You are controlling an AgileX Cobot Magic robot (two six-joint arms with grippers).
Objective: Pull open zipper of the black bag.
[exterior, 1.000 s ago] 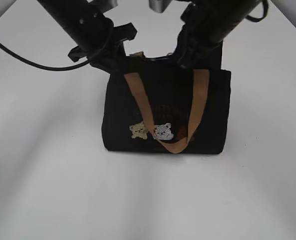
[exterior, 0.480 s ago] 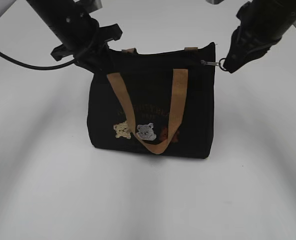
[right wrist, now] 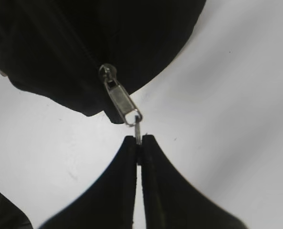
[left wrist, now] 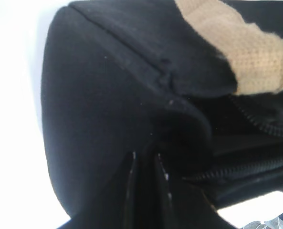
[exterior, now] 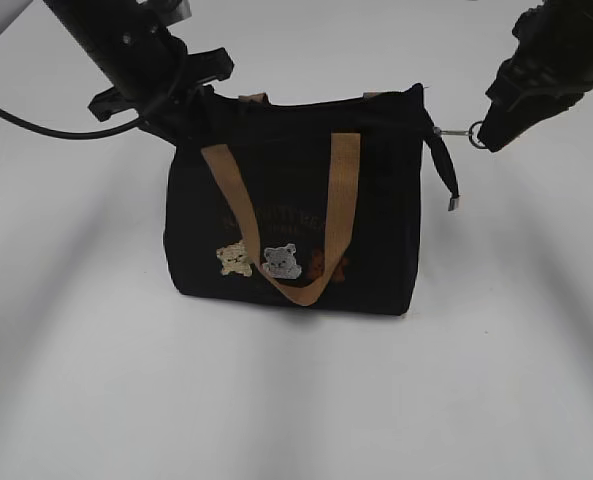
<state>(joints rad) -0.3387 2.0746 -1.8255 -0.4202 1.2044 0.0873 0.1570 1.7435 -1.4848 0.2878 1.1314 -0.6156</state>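
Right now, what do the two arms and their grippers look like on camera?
Both arms are matte black. The left arm has a grey metal piece near its top and a black cable looping off to the side. The right arm is bulky and black. The right gripper has smooth black fingers tapering to narrow tips.

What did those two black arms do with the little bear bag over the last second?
The right gripper swept from mid-bag out past the right corner, dragging the zipper pull along; the zipper tail now dangles. The black bag slid left. The left gripper still pinches its left corner.
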